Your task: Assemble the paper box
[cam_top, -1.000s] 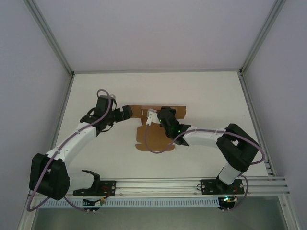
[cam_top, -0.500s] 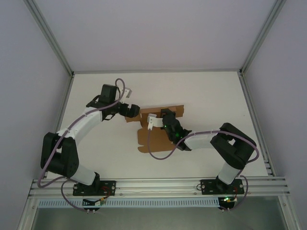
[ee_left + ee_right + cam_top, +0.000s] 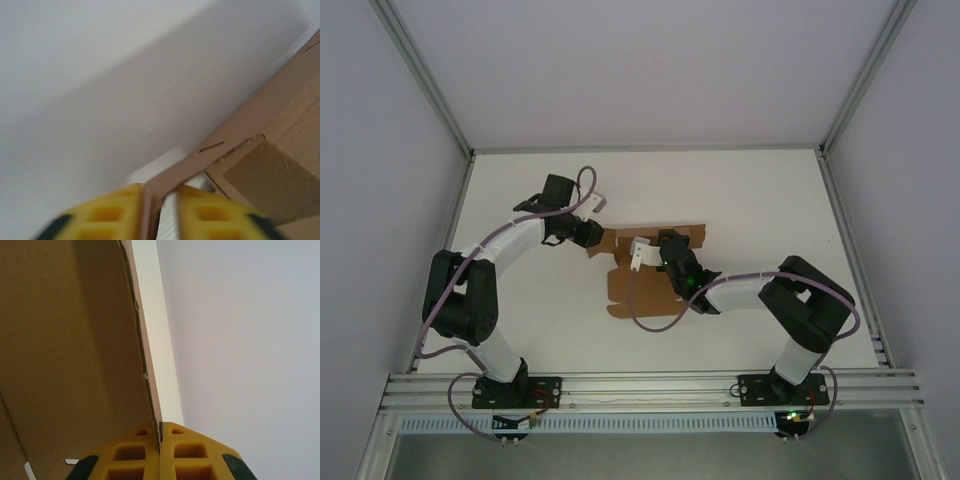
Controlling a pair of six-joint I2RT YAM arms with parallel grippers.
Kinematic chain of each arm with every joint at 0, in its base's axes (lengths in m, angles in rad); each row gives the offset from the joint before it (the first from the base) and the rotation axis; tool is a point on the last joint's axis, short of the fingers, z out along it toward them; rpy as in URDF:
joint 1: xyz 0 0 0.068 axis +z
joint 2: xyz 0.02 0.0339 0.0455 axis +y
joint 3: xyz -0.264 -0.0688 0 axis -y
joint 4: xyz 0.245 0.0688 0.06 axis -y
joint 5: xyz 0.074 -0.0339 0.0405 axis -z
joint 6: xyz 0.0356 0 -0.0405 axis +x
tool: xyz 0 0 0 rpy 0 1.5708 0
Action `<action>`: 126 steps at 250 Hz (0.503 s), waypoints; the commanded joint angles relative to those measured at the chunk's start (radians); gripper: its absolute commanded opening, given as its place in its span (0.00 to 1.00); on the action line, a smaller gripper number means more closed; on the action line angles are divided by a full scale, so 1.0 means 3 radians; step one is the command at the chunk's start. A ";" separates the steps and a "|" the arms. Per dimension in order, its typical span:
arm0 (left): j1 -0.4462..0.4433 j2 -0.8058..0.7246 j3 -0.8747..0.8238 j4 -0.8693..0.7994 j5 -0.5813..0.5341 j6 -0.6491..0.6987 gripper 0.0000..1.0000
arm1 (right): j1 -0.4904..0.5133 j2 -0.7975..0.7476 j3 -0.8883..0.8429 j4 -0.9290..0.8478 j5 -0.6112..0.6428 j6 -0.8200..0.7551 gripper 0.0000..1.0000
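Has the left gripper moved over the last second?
Yes. The left gripper has swung its wrist end toward the far edge of the table, while its fingers stay at the paper box's left flap.

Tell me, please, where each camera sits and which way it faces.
Top external: above and behind the bases, looking down at the table; the left arm and the right arm show.
Left wrist: behind the left gripper, facing a flap of the paper box pinched in its yellow fingers.
Right wrist: behind the right gripper, facing a box edge it clamps.
Shared: every view shows the paper box.
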 commanded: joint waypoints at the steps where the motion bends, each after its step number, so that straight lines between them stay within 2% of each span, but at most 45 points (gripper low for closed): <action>1: -0.0081 -0.0208 -0.0155 0.0009 0.0006 -0.0118 0.00 | -0.0016 -0.0020 0.0086 -0.0007 0.0072 0.0192 0.00; 71: -0.0435 -0.0544 -0.0569 0.0438 -0.0019 -0.0520 0.00 | -0.0009 0.0092 0.0214 -0.0188 0.0130 0.0523 0.00; 113: -0.0566 -0.0639 -0.0704 0.0521 -0.0055 -0.0668 0.00 | 0.0001 0.0169 0.0187 -0.0083 0.0156 0.0487 0.00; 126: -0.0583 -0.0611 -0.0736 0.0705 -0.0023 -0.0761 0.00 | 0.0007 0.0184 0.0194 -0.0081 0.0161 0.0511 0.00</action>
